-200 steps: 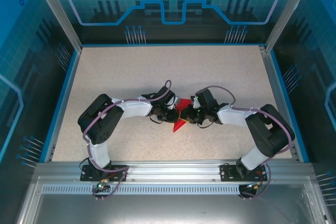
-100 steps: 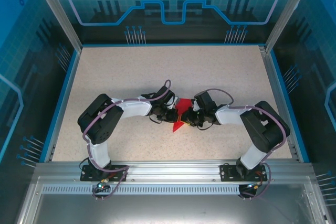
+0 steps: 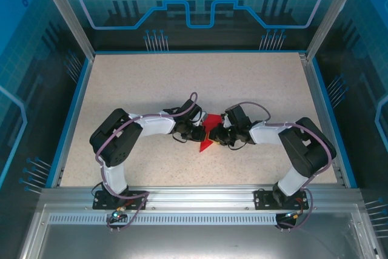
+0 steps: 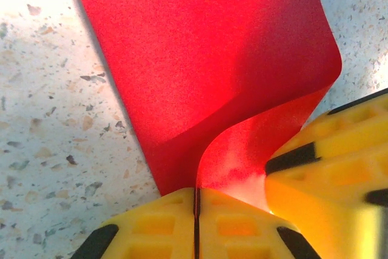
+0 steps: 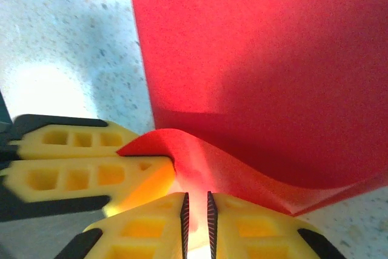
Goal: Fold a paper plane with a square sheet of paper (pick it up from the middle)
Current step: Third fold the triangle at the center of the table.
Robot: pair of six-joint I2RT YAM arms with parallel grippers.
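The square sheet of paper (image 3: 210,129) is a bright red creased wedge lying mid-table between both grippers. My left gripper (image 3: 198,133) meets it from the left and my right gripper (image 3: 220,135) from the right. In the left wrist view the left gripper (image 4: 196,193) is shut on a raised curl of the paper (image 4: 206,59), and a right finger (image 4: 339,168) presses in at the right. In the right wrist view the right gripper (image 5: 196,201) is part open at a lifted fold of the paper (image 5: 260,59). The left gripper's fingers (image 5: 73,174) hold the flap's edge beside it.
The speckled table (image 3: 151,83) stretches bare behind and to both sides of the grippers. A blue rim (image 3: 71,119) and metal frame posts bound it. An aluminium rail (image 3: 194,195) carries the arm bases at the near edge.
The right arm has drawn its elbow inward and its gripper has edged slightly left against the paper. The left arm and the paper have stayed in place.
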